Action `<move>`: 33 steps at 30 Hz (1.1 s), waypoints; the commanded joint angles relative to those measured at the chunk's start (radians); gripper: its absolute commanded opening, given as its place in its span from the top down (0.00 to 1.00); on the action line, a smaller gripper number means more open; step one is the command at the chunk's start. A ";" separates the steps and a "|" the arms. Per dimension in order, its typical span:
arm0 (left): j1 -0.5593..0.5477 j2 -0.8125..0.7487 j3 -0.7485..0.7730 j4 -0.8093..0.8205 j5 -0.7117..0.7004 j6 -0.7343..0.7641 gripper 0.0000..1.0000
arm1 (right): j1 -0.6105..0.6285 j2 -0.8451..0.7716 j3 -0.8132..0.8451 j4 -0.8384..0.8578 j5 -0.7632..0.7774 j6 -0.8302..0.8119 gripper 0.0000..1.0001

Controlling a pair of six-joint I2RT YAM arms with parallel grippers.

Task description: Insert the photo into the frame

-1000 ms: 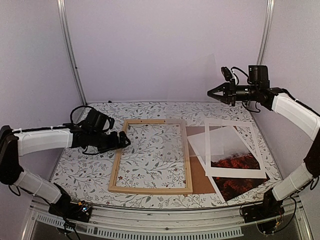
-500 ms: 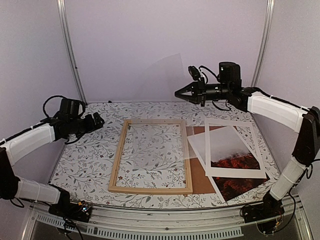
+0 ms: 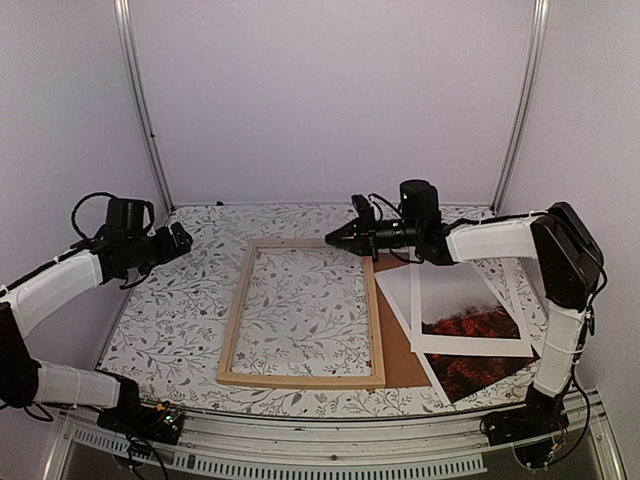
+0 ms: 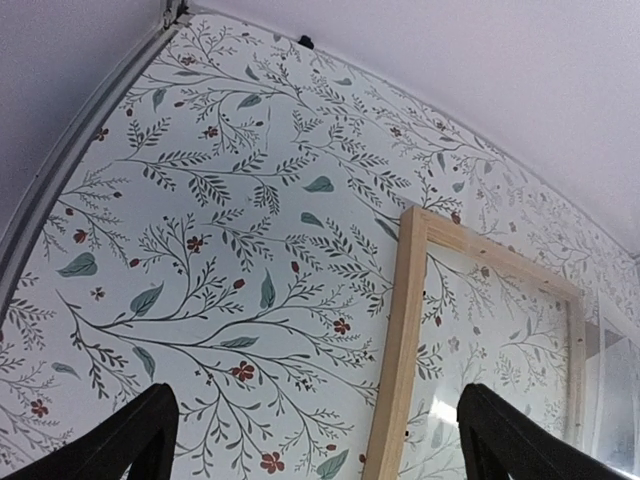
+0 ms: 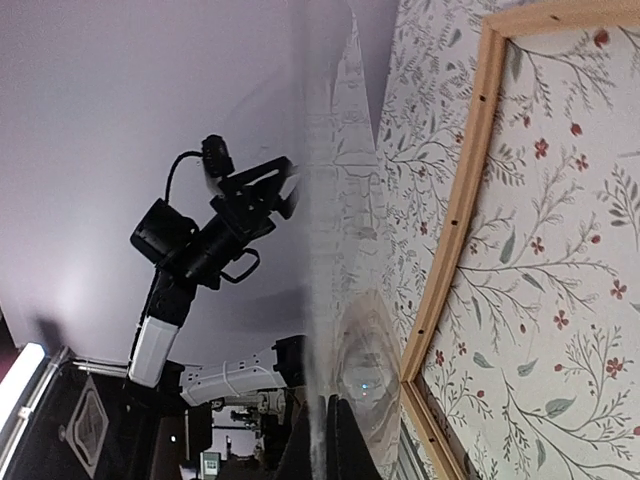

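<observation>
The light wooden frame (image 3: pixel 229 340) lies flat mid-table, and also shows in the left wrist view (image 4: pixel 400 330) and the right wrist view (image 5: pixel 458 225). The photo (image 3: pixel 478 372), red foliage and misty white, lies to its right, partly under a white mat (image 3: pixel 415 300). My right gripper (image 3: pixel 334 239) is well above the frame's far right corner. In the right wrist view it (image 5: pixel 335 450) is shut on a clear sheet (image 5: pixel 350 260), seen edge-on. My left gripper (image 3: pixel 182 240) is open and empty, left of the frame; its fingers (image 4: pixel 110 445) show at the bottom of the left wrist view.
A brown backing board (image 3: pixel 400 355) lies under the mat and photo, against the frame's right side. The table has a floral cover (image 3: pixel 170 320). Metal posts (image 3: pixel 140 100) stand at the back corners, with plain walls behind.
My right arm has swung left and down with the clear sheet, from high at the back right to the frame's far edge. My left arm has drawn back left, away from the frame.
</observation>
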 commanded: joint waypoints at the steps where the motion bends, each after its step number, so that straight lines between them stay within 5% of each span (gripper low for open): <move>1: 0.007 0.032 -0.038 0.051 0.052 0.007 0.00 | -0.006 0.129 -0.098 0.200 0.031 0.172 1.00; 21: -0.075 0.138 -0.047 0.090 0.126 0.037 0.00 | -0.005 0.110 -0.082 -0.209 0.221 -0.127 1.00; 33: -0.143 0.164 -0.026 0.086 0.098 0.041 0.00 | -0.010 0.110 -0.053 -0.294 0.230 -0.213 1.00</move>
